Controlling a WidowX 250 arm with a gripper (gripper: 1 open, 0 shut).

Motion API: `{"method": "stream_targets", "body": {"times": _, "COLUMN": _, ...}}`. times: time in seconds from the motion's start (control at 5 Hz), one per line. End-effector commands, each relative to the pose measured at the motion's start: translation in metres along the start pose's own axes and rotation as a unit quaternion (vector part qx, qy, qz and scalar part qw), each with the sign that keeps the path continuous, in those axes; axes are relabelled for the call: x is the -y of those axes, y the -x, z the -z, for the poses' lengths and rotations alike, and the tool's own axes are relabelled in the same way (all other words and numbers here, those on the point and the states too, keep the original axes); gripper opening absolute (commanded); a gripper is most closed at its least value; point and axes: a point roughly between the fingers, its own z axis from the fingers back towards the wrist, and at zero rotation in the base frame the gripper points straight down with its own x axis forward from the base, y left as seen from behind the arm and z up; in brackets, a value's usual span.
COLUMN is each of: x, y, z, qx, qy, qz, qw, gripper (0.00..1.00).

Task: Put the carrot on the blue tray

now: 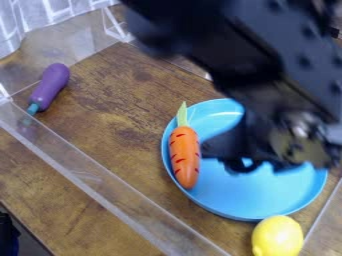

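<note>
Carrot (185, 156) is cradled inside the left rim of the blue tray (261, 206), apparently as the task wants; whether the blurred gripper (267, 155) is spread cannot be told.

The robot's dark arm comes in from the top of the view and fills much of the upper right, its outline badly blurred; the wrist is bulky and black, with paler, greyish round parts showing lower down toward the right edge; the hand (261, 155) is at the lower end of the arm, right of the middle of the view, one dark fingertip reaching out at its lower left; the blur and the dark housing leave it unclear how wide the fingers stand, and part of the arm runs out of view at the top and right
</note>
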Motion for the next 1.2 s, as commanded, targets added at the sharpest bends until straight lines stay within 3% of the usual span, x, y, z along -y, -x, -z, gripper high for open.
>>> {"method": "stream_targets", "body": {"times": 0.0, "x": 0.024, "y": 0.003, "z": 0.009, "qx": 0.006, "qy": 0.023, "qz": 0.003, "qw": 0.9997, "gripper": 1.00}}
{"method": "stream_targets", "body": {"times": 0.4, "x": 0.023, "y": 0.010, "z": 0.038, "qx": -0.004, "qy": 0.036, "qz": 0.029, "qw": 0.9989, "gripper": 1.00}}
{"method": "stream_targets", "body": {"times": 1.0, "x": 0.010, "y": 0.007, "z": 0.069, "qx": -0.014, "qy": 0.044, "qz": 0.036, "qw": 0.9983, "gripper": 1.00}}
